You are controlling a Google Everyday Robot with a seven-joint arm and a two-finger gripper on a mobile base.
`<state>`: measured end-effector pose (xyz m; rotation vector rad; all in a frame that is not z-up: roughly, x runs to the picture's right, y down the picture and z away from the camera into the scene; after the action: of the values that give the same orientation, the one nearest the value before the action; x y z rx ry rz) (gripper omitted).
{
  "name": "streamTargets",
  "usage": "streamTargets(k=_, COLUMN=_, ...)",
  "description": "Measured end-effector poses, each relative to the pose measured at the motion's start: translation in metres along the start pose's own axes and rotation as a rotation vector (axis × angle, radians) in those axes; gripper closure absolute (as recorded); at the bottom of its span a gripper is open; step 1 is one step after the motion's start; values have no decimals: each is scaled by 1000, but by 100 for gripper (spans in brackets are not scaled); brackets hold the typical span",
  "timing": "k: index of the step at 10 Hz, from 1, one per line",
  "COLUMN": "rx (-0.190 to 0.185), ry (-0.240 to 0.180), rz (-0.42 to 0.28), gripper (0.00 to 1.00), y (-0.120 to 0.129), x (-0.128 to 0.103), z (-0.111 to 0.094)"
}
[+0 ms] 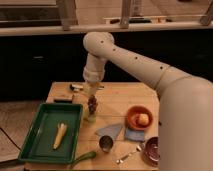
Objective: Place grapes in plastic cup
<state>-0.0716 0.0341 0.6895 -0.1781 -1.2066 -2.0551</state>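
Note:
My gripper (91,96) hangs from the white arm over the left-middle of the wooden table (117,97), pointing down. It is shut on the grapes (92,104), a small dark purple-red bunch dangling just below it. Directly beneath the bunch stands the plastic cup (90,117), short and pale yellow-green, beside the tray's right edge. The grapes hang right above the cup's mouth; I cannot tell whether they touch it.
A green tray (45,132) with a yellow banana-like item (59,135) lies at the left. An orange bowl (138,118) holds a yellow fruit. A silver metal cup (105,143), blue cloths (120,132), a dark red bowl (151,150), a spoon (127,156) and a green vegetable (84,158) sit near the front.

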Motion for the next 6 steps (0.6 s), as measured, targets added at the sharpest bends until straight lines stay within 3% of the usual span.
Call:
streamTargets(k=3, rx=-11, ry=19, rz=54, gripper=100, y=3, x=6, z=14)
streamTargets(k=6, rx=-63, ry=26, rz=94, gripper=100, y=9, x=16, z=31)
